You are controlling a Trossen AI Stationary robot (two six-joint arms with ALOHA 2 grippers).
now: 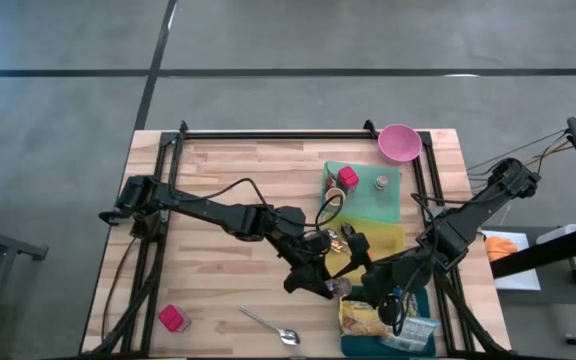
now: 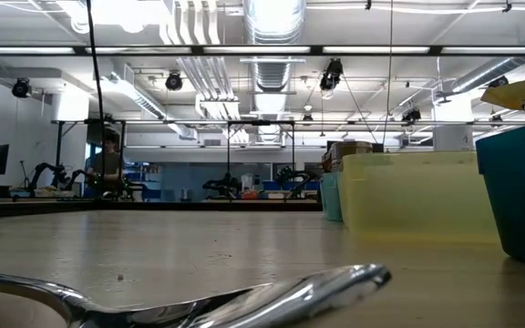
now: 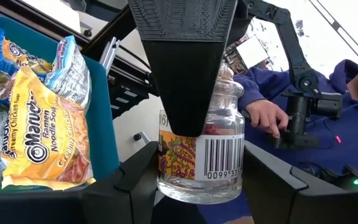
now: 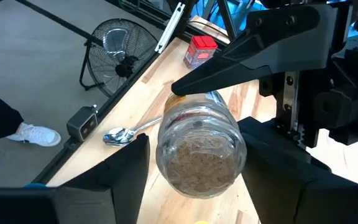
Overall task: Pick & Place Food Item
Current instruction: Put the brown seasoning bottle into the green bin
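A clear glass jar [image 3: 204,155] with a barcode label and brown contents hangs above the table near its front right. It also shows in the high view [image 1: 345,288] and end-on in the right wrist view [image 4: 201,152]. My left gripper [image 3: 199,165] reaches in from the table's left and is shut on it. My right gripper [image 4: 194,155] comes from the table's right. Its fingers stand close on either side of the jar's other end, and one finger [image 3: 188,93] lies in front of the jar. My left gripper pinches the jar's lower body [image 3: 166,171], at the label, between its two fingers. They come nearly level from the table's left. The jar is lifted clear of the table. Whether my right gripper's fingers [image 4: 257,149] touch the jar I cannot tell.
A teal bin [image 1: 428,300] with ramen packs [image 3: 42,137] stands at the front right. Behind it are a yellow bin [image 1: 393,240], a green bin [image 1: 368,205] and a pink bowl [image 1: 399,142]. A spoon [image 1: 273,328] and a red item [image 1: 173,318] lie near the front edge. A person's hand [image 3: 263,115] shows beyond the table.
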